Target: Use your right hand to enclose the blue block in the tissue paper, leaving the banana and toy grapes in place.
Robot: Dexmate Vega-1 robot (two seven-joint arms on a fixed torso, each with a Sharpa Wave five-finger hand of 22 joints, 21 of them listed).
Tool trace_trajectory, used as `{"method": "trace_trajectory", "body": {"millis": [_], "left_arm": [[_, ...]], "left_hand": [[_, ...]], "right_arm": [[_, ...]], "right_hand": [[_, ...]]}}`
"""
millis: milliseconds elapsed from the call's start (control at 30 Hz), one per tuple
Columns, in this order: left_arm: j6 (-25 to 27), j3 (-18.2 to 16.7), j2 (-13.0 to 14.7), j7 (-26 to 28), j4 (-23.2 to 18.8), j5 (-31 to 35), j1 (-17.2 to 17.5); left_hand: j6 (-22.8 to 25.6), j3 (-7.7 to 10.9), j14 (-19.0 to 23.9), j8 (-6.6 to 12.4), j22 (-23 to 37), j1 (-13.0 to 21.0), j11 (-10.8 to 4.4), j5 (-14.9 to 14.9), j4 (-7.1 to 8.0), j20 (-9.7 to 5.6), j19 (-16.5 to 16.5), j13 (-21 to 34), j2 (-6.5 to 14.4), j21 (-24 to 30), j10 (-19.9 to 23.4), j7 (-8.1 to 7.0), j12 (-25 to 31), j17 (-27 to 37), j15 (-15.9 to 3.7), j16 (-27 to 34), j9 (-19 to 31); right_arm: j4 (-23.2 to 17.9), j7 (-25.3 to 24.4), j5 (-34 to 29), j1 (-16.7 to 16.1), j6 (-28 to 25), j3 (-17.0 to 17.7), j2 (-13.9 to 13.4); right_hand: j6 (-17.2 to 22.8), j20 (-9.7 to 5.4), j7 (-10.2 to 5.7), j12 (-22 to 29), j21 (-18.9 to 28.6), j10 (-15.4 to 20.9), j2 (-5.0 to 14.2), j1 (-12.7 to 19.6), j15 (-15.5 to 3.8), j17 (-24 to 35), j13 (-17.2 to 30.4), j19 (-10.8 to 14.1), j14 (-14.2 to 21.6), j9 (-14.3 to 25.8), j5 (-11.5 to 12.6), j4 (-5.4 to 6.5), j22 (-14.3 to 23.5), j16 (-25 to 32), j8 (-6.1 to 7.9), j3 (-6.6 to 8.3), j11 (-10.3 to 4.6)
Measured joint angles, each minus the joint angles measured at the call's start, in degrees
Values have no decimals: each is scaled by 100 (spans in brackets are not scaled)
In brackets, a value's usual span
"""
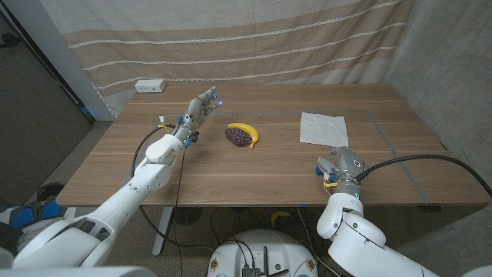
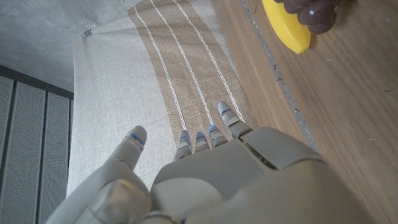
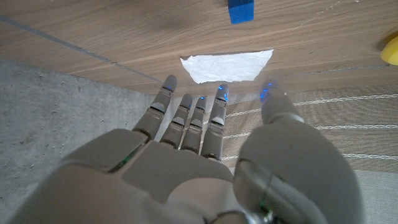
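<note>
Right hand (image 3: 205, 168) empty, fingers spread; tissue paper (image 3: 227, 66) just ahead, blue block (image 3: 241, 11) on its near side. Approach step; next, reach block.

No readable text, labels, brands, numbers or signs. White box (image 1: 151, 86) at the worktop's (image 1: 254, 173) far edge: markings too small to make out.

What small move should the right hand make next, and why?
Probably bring the right hand onto the blue block and grip it. The hand is open and holds nothing, and the block lies on bare wood, apart from the tissue paper, so it likely has to go onto the paper first.
</note>
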Motion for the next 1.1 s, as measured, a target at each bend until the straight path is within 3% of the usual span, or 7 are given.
{"method": "trace_trajectory", "body": {"millis": [267, 1100], "left_arm": [[-5, -7, 7, -53, 38, -23, -18], [-27, -17, -34, -223, 305, -69, -174]], "left_hand": [[31, 0, 0, 0, 0, 0, 0, 0, 0, 0, 0, 0, 0, 0, 0, 31, 0, 0, 0, 0, 0], [31, 6, 0, 0, -1, -54, 0, 0, -39, 0, 0, 0, -8, -44, 0, 31, 0, -1, 0, 0, 0]], "right_arm": [[198, 331, -406, 34, -45, -144, 193], [900, 1528, -1815, 146, -75, -380, 635]], "right_hand": [[72, 0, -10, 0, 0, 42, -45, 151, 0, 8, 0, 0, 63, 0, 26, 0, 0, 0, 0, 0, 1], [286, -51, 0, 65, 0, 287, -46, 211, -20, 78, 0, 134, 165, -1, 26, 71, 30, 130, 43, -71, -20]]}}
